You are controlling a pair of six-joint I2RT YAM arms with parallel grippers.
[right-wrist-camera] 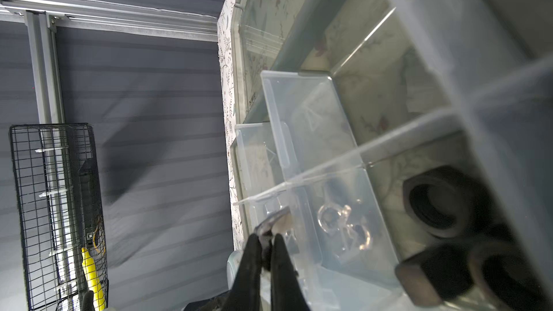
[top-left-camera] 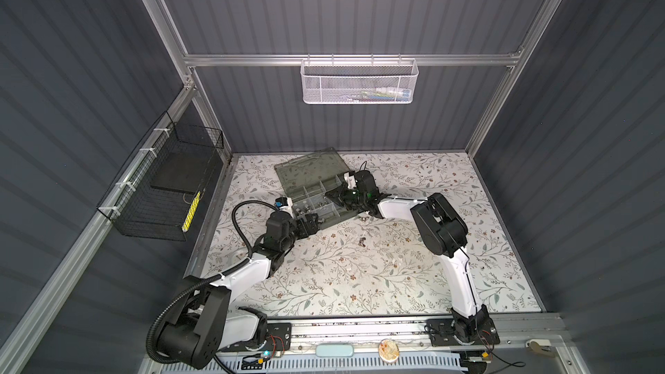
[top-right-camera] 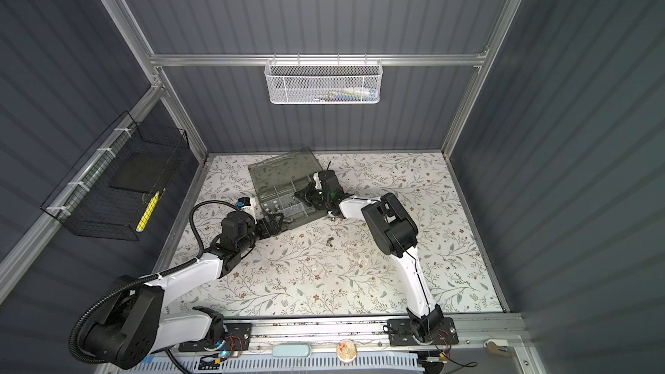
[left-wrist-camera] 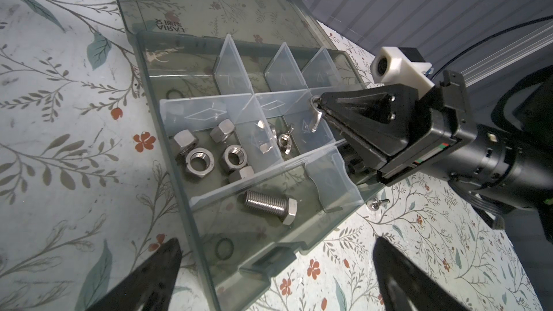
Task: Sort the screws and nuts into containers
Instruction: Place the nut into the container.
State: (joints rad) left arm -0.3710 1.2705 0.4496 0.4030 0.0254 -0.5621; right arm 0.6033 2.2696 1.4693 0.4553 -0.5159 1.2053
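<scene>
The organizer case [left-wrist-camera: 164, 133] lies open at the back of the table, its smoky lid [top-left-camera: 309, 167] folded flat behind the containers. Several silver hex nuts [left-wrist-camera: 199, 161] fill one container, wing nuts [left-wrist-camera: 282, 140] lie in the one beside it, and a silver screw [left-wrist-camera: 269, 204] lies alone in the front one. My right gripper [left-wrist-camera: 320, 109] hangs over the containers, shut on a silver wing nut [right-wrist-camera: 273, 219]. My left gripper [left-wrist-camera: 278, 243] stands open just in front of the case's near edge, nothing between its fingers. Dark hex nuts [right-wrist-camera: 437, 201] show in the right wrist view.
A loose wing nut [left-wrist-camera: 377, 204] lies on the flowered table beside the case; a few more small metal pieces [top-left-camera: 361, 241] sit further toward the front. A white mesh basket [top-left-camera: 358, 80] hangs on the back wall, a black wire basket [top-left-camera: 162, 188] on the left wall.
</scene>
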